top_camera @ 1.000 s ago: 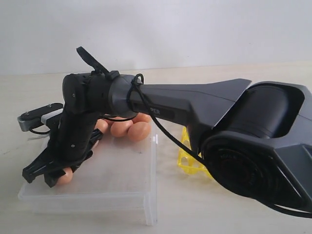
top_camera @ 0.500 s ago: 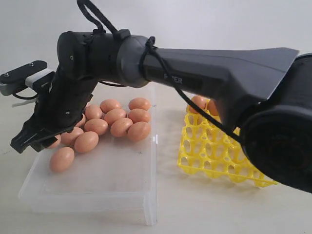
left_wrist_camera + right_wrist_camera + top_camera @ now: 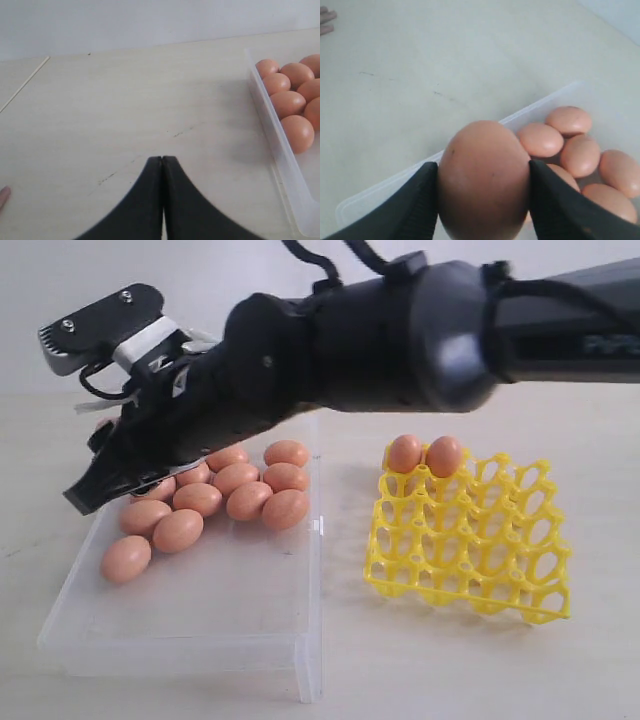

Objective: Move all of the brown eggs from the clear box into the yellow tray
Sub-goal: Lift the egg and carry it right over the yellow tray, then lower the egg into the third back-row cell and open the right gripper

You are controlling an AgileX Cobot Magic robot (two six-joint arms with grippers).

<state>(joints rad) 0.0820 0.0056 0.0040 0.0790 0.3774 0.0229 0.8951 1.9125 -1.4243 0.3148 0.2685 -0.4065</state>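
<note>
My right gripper (image 3: 484,182) is shut on a brown egg (image 3: 484,175), one black finger (image 3: 415,205) on each side, held above the clear box's wall (image 3: 385,192). In the exterior view this gripper (image 3: 95,490) hangs over the far left part of the clear box (image 3: 200,630), where several brown eggs (image 3: 240,495) lie grouped. The yellow tray (image 3: 470,550) stands to the right with two eggs (image 3: 405,453) (image 3: 444,455) in its back cells. My left gripper (image 3: 162,159) is shut and empty over bare table, beside the box wall (image 3: 280,150).
The right arm's dark body (image 3: 400,330) spans the upper part of the exterior view, above the box and tray. A pale table (image 3: 420,670) carries everything. A pinkish object (image 3: 4,196) shows at the edge of the left wrist view.
The right gripper has risen from low in the box's near left corner to above its far left side. The arm has lifted up, uncovering the tray.
</note>
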